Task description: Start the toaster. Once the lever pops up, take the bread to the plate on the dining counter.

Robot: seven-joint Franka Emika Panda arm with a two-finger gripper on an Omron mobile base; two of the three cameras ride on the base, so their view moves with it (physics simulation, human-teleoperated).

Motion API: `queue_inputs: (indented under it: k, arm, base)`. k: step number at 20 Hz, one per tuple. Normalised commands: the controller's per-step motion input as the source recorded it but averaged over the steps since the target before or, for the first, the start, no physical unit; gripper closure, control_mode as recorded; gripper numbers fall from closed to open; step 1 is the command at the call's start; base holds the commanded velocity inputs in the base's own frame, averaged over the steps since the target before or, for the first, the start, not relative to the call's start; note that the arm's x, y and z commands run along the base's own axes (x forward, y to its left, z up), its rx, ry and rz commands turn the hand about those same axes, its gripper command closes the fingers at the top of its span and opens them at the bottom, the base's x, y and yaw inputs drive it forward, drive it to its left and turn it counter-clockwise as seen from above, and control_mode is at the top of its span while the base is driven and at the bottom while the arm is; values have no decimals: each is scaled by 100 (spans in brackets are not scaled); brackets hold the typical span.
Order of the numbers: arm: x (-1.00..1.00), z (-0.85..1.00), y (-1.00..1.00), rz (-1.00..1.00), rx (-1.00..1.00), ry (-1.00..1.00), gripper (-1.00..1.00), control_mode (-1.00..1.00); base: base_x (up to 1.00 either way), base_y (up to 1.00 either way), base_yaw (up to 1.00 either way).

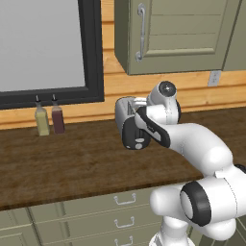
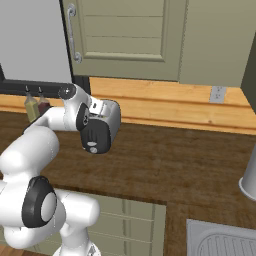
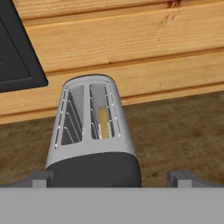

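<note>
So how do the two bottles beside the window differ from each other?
The left bottle holds pale yellow-green liquid; the right bottle is dark red. The left one stands nearer the picture's left edge. Both stand upright, close together on the worktop, with dark narrow tops and similar size.

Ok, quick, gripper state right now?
Gripper: open, jaws spread wide and holding nothing, poised above the black end of the toaster.

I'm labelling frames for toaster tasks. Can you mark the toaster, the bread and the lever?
toaster [image 3: 89, 144]: hand view, chrome top.
bread [image 3: 103, 122]: hand view, tan edge in right slot.
lever [image 1: 138, 143]: left base view, pale tab on black face.
</note>
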Motion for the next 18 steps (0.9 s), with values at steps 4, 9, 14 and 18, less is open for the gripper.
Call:
queue_inputs:
  k: [4,9,14,18]
  arm:
    - [0,0,0,0,0,0,-100,-100]
    - [0,0,0,0,0,0,-100,-100]
    - [0,0,0,0,0,0,-100,-100]
    - [0,0,0,0,0,0,-100,-100]
  base:
    - [0,0,0]
    - [0,0,0]
    - [0,0,0]
    - [0,0,0]
